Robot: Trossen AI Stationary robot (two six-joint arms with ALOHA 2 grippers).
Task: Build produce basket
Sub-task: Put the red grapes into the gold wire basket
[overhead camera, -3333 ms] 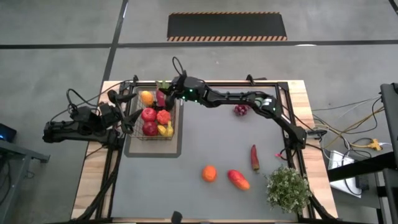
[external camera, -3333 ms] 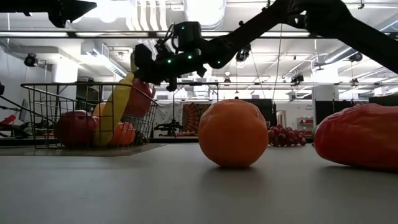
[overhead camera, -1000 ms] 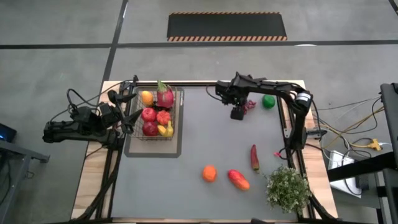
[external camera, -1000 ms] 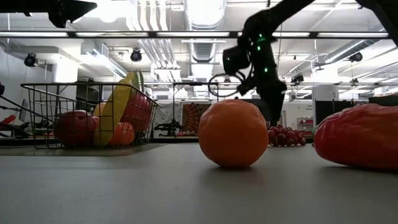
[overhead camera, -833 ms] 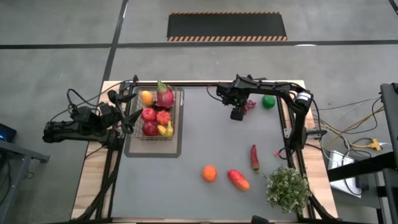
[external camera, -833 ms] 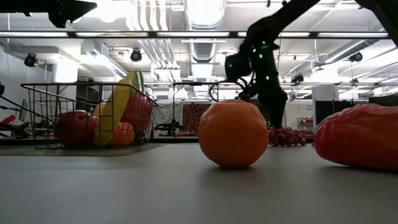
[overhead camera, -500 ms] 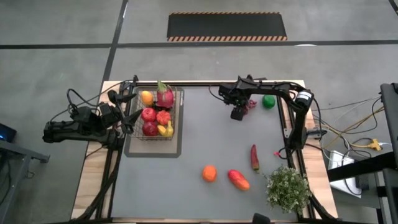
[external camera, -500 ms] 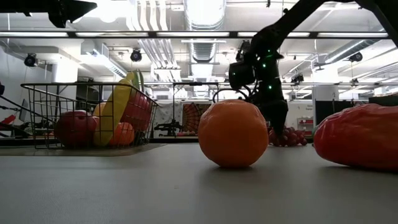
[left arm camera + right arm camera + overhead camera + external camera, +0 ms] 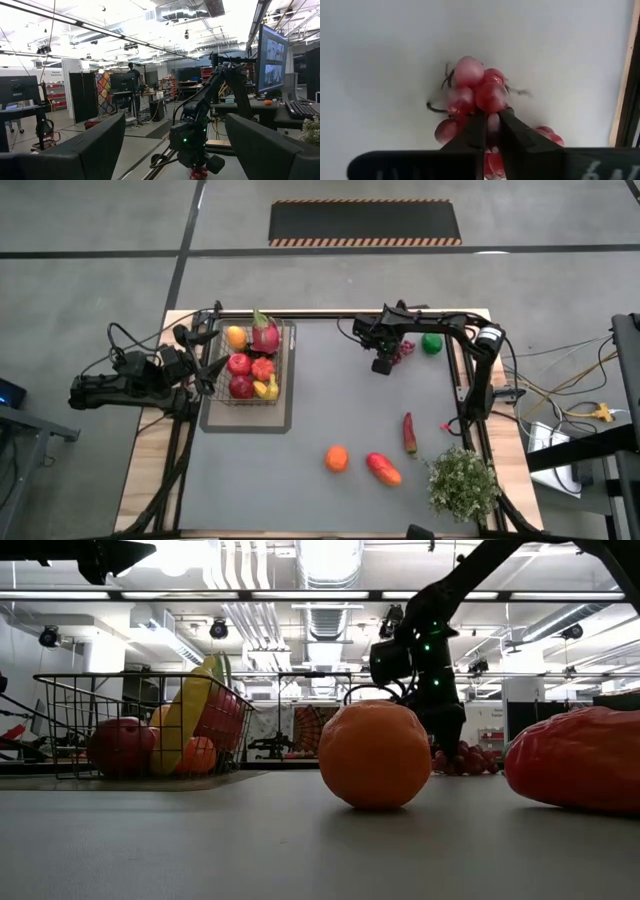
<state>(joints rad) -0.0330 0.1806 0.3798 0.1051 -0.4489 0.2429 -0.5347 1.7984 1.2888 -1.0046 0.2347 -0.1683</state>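
Basket sat at the table's left side on a grey tray, partly filled: an orange, dragon fruit, apples and banana lay inside. Judging by the layout, roughly half the job remained: grapes, lime, chilli, a second orange and mango were outside on the table. The right gripper was closed on the grapes at the far right; this grip showed most clearly in the right wrist view, the high view showing the grapes beside the gripper. The left gripper waited with fingers apart beside the basket. The low view alone showed the fruit piled above the rim.
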